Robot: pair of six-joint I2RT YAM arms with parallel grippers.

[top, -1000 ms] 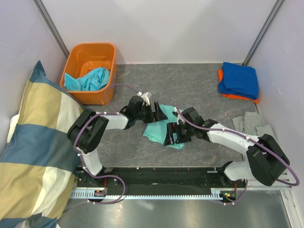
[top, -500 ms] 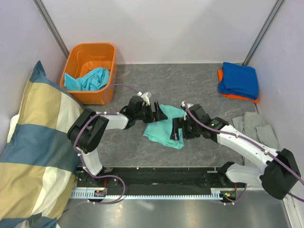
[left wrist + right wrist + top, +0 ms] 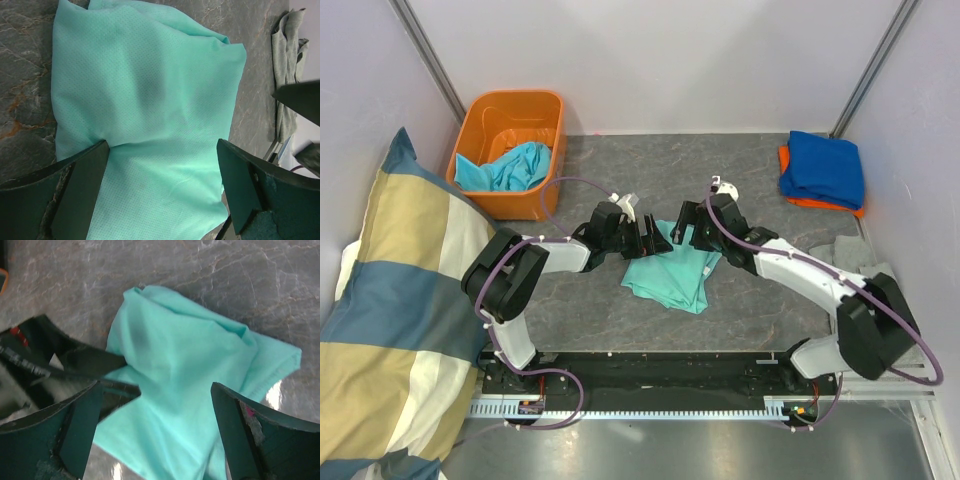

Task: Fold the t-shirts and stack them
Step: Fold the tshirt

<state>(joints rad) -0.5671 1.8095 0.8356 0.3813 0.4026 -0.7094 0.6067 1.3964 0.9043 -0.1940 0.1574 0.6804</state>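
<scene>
A mint-teal t-shirt (image 3: 672,275) lies folded small on the grey table, between both arms. My left gripper (image 3: 654,240) is open and rests low over its far-left part. In the left wrist view (image 3: 162,187) the two fingers straddle the cloth (image 3: 150,100). My right gripper (image 3: 684,226) is open and hangs above the shirt's far edge. The right wrist view (image 3: 155,435) shows the shirt (image 3: 195,365) below, with nothing between the fingers. A royal blue shirt (image 3: 823,168) lies folded on an orange one (image 3: 798,201) at the far right. A turquoise shirt (image 3: 510,168) lies in the bin.
An orange bin (image 3: 510,112) stands at the far left. A big striped pillow (image 3: 390,320) fills the left side. A grey cloth (image 3: 850,255) lies at the right edge, also in the left wrist view (image 3: 290,75). White walls enclose the table.
My right gripper has moved from the shirt's near edge to above its far edge. The left arm has not moved. More of the shirt shows now.
</scene>
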